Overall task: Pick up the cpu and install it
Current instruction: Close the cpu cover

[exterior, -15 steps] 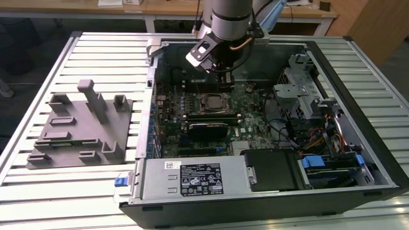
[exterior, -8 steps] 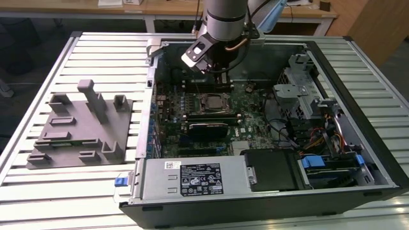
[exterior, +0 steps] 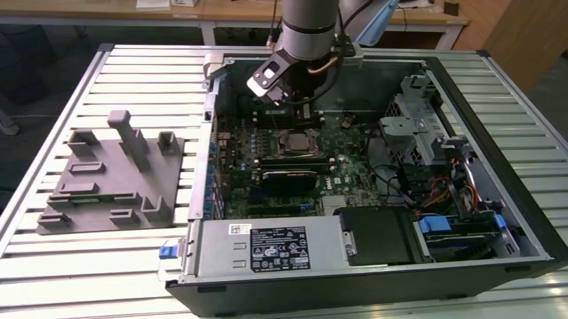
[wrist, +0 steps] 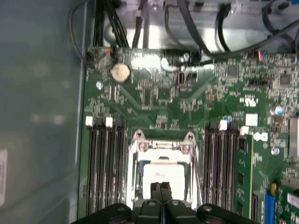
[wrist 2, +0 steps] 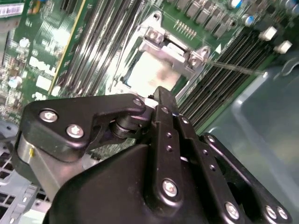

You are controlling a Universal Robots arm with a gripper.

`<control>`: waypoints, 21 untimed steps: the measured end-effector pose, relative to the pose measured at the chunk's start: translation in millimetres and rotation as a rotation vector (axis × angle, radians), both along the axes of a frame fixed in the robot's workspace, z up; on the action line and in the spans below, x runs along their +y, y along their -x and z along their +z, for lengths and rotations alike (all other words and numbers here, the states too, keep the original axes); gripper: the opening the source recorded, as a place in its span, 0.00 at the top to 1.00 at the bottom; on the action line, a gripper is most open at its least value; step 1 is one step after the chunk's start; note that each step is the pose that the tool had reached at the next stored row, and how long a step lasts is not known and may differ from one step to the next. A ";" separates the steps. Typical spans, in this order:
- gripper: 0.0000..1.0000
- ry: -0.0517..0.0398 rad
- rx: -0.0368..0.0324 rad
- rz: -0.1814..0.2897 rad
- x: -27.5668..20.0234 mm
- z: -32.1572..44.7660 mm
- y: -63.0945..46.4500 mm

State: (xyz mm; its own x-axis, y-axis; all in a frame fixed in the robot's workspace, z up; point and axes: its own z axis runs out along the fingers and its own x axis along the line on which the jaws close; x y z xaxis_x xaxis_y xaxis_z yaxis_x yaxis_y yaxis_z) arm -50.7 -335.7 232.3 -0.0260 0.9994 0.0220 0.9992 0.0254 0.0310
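Open computer case point(exterior: 355, 292) lies on its side on the slatted metal surface point(exterior: 89, 279), walls standing up around the motherboard point(exterior: 350, 156). A grey fixture with upright posts point(exterior: 111, 179) sits on the surface at the exterior view's left, apart from the case. Inside, the power supply point(exterior: 266, 247) and the drive cage point(exterior: 417, 123) hem in two sides. The middle of the board is open from above.

The cpu point(wrist: 163, 175) lies flat in its socket, silver top up, with the metal socket frame point(wrist: 162, 145) around it. Rows of memory slots point(wrist: 105, 163) run close on both flanks. A black rectangular block point(exterior: 288, 178) lies just beside the socket.

The arm point(exterior: 309, 26) stands near vertical over the case, wrist pointing at the board. The claw point(wrist: 161, 186) hangs directly above the cpu. Its two fingers point(wrist 2: 163, 116) are pressed together with no gap and nothing between them. Whether the tips touch the chip cannot be told.
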 end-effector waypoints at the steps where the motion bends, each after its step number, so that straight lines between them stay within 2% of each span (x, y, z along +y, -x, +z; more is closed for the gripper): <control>1: 0.89 -0.0001 -0.0001 0.000 0.0 -1.0 2.4; 8: 0.89 -0.0001 -0.0001 0.000 0.0 -9.6 15.1; 21: 0.89 0.0000 0.0001 0.000 0.0 -28.1 21.9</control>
